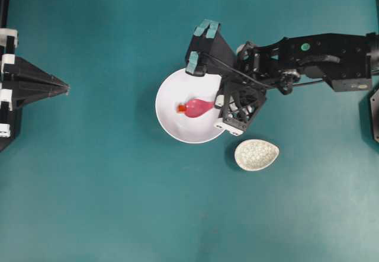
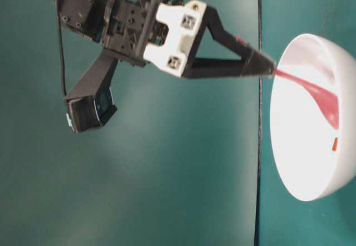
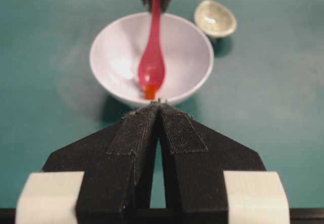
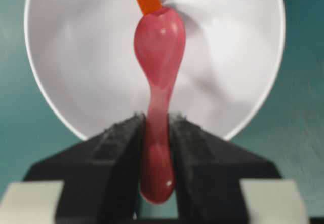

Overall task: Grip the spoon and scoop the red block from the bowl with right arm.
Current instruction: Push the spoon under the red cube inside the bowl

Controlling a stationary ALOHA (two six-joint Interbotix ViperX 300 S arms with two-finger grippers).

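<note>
The spoon (image 4: 159, 46) is shiny, smooth pink plastic you can almost see through. The bowl (image 4: 243, 41) is smooth, glossy white. The small dish (image 1: 256, 155) looks crackled and speckled. The table (image 1: 106, 203) is dull teal. The gripper fingers (image 3: 136, 133) have rough black pads

The right arm (image 1: 320, 57) is black and boxy, with small screws, a green dot on top and a thin black cable along it. Its camera box at the upper middle of the overhead view has teal tape patches. The right gripper (image 2: 267, 68) has two pointed black fingers on white blocks. The left gripper (image 3: 159, 107) has black pointed fingers with rough pads and white blocks too.
</note>
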